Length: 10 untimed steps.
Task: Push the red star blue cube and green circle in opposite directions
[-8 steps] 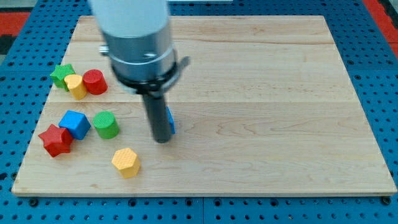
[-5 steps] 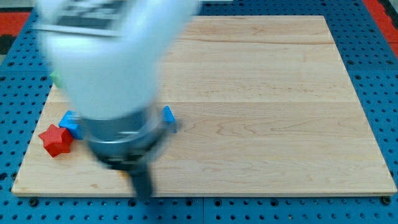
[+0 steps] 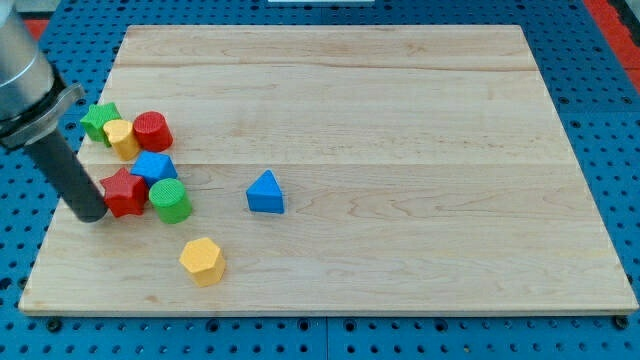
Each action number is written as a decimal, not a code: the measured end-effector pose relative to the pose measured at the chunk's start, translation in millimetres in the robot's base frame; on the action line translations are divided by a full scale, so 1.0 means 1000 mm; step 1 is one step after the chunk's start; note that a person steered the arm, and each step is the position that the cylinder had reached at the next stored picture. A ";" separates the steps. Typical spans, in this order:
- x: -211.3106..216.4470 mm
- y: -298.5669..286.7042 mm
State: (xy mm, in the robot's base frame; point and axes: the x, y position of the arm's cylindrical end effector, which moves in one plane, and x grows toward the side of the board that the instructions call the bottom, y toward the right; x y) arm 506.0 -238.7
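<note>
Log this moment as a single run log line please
tip: my tip at red star's left side | cluster: red star, blue cube, green circle bunched together | separation: not done

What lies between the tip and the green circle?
In the camera view, the red star sits between my tip and the green circle, seemingly touching both; the blue cube is just above.

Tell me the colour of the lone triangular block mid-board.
Blue triangle, clear in the camera view.
</note>
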 end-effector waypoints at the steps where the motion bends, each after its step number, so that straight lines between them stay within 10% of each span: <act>1: -0.036 0.027; 3: -0.098 0.125; 10: -0.011 0.040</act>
State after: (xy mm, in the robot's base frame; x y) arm 495.4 -199.1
